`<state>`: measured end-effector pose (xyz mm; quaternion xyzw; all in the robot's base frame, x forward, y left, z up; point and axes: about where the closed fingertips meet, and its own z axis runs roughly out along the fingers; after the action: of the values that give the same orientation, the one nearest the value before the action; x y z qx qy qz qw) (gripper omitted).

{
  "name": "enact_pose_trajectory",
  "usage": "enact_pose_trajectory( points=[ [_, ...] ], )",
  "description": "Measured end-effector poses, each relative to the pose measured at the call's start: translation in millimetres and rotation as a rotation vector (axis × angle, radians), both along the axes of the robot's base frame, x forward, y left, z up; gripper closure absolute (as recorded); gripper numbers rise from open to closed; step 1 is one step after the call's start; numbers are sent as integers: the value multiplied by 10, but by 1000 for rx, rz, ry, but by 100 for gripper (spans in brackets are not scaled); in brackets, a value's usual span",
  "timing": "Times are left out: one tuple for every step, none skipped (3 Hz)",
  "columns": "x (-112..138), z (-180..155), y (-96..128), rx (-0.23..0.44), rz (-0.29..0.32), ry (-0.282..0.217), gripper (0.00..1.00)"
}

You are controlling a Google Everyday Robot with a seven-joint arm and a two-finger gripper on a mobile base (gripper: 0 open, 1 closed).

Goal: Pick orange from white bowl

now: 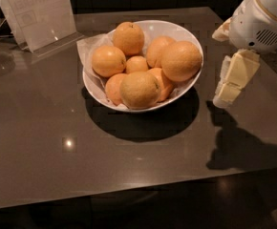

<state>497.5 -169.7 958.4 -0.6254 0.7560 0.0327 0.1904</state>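
One dark, glossy worktop [43, 142] carries everything. On it sits the white bowl [176, 29], lined with paper [86, 46] and heaped with about seven oranges [109, 61]. Just right of the bowl, clear of its rim, hangs the gripper [230, 82], holding nothing; it is fully open. The orange [181, 61], large and evenly warm-coloured, lies at the bowl's right side, nearest the gripper. A good pick probably means descending from above, straddling its widest part and avoiding the rim and the fruit beside it.

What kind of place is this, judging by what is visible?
Probably an office kitchen or café: a dark polished table, a white bowl heaped with oranges, a clear sign holder. The gripper hangs right of the bowl.
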Motion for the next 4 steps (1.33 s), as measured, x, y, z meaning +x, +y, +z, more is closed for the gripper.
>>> enact_pose_trajectory(
  points=[
    [4,0,0,1,-1,-2,0],
    [143,20,161,17,40,-11,0],
    [324,66,429,21,107,-20,0],
    [339,61,433,28,101,-23,0]
  ],
)
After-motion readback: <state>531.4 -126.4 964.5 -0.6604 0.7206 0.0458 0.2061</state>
